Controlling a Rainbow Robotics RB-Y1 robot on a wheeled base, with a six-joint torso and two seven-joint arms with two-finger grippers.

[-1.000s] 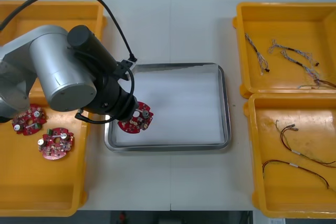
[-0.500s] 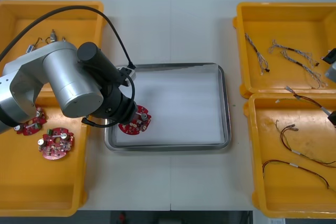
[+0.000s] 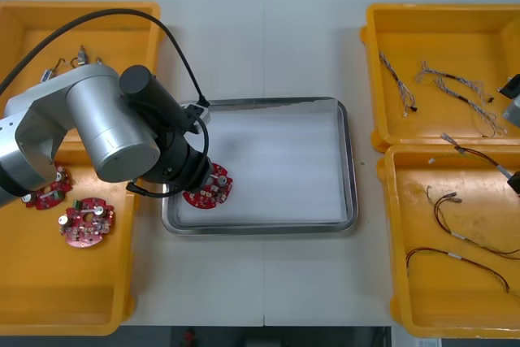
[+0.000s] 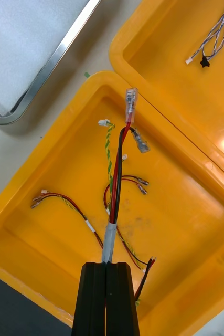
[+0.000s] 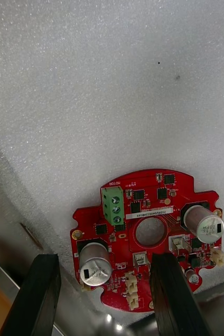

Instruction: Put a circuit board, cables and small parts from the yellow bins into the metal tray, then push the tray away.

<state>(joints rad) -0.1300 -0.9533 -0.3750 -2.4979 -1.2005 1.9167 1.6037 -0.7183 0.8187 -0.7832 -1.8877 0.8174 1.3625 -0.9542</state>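
Board (image 3: 210, 188) lies flat on the white floor of the tray (image 3: 348, 160), in the tray's lower left corner in the front view. The left gripper (image 5: 105, 258) hangs right over it with its fingers spread wide. One finger (image 5: 169, 294) overlaps the board's edge and the other stands clear of it. Neither looks to be pressing, so I judge the board let go.

To finish this step well, the left arm should rise straight up before it swings off. A sideways start could catch a finger on the tall cans (image 5: 203, 223) and drag the board to the rim.

At the right edge of the front view, over the lower right bin (image 3: 388, 241), the right gripper (image 4: 107, 266) is clamped on a red and black cable (image 4: 117, 178), whose plug ends stand free ahead of the fingers. Other cables (image 4: 64, 202) lie under it in the bin. A yellow-green strand runs close along it, and whether the two are tangled I cannot tell.

The cable should be lifted slowly, well clear of the bin wall, while watching for a hanger-on. It should be set down in the tray's bare middle, apart from the board, once the left arm is out of the way.
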